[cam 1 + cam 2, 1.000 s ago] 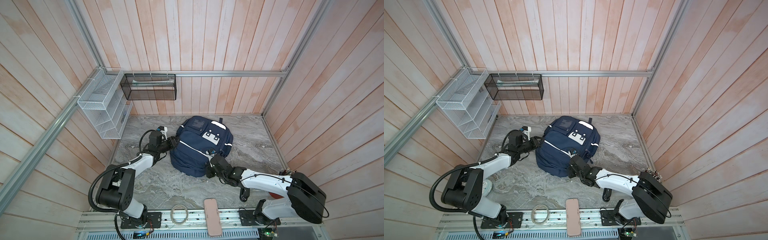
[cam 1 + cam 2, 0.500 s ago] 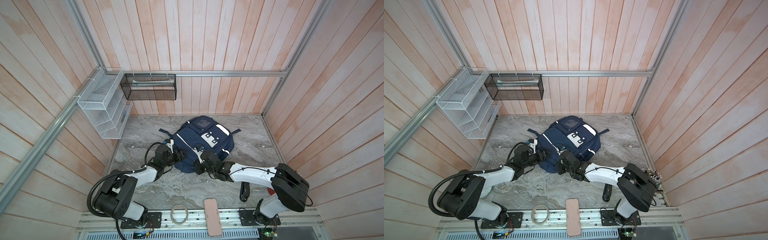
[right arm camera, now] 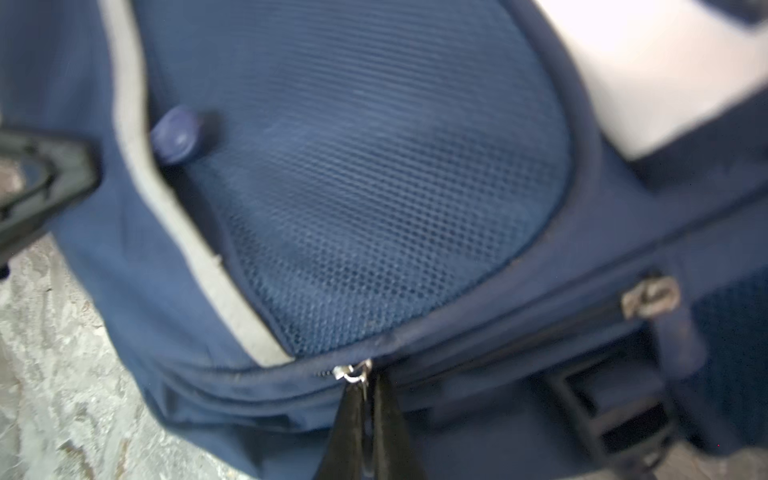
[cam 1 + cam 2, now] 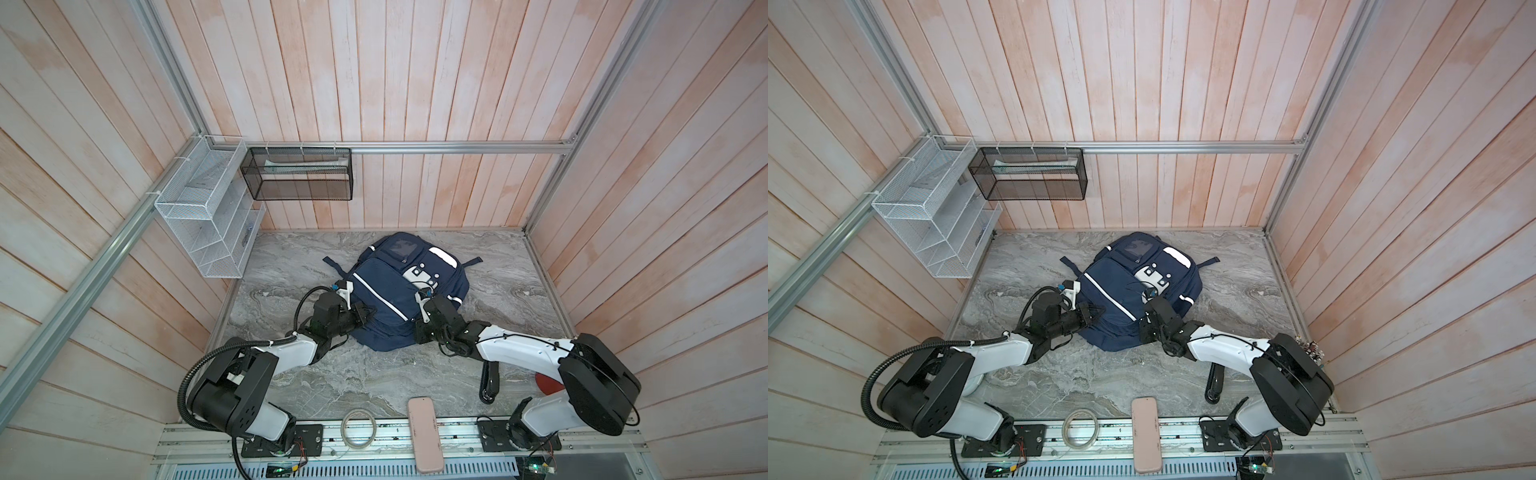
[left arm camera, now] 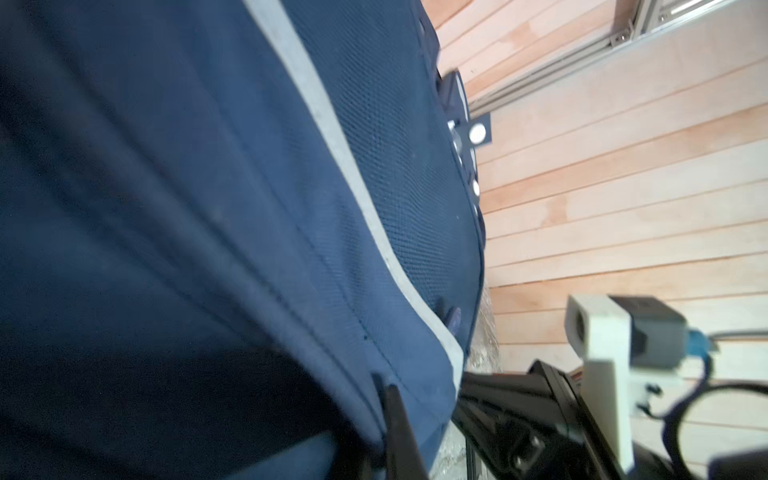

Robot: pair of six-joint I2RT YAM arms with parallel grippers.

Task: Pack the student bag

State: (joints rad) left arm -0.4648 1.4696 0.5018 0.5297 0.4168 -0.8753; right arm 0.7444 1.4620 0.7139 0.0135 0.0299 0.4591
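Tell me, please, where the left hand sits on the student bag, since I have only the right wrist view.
Observer: In both top views the left hand is shut against the student bag, on the side facing the left arm.
Operator: Thank you. Is anything lying loose on the table?
Observer: A black bar-shaped item lies on the table close by the right arm; I cannot tell what it is.
Operator: And nearer the front?
Observer: A pink case and a tape roll lie at the table's front edge.
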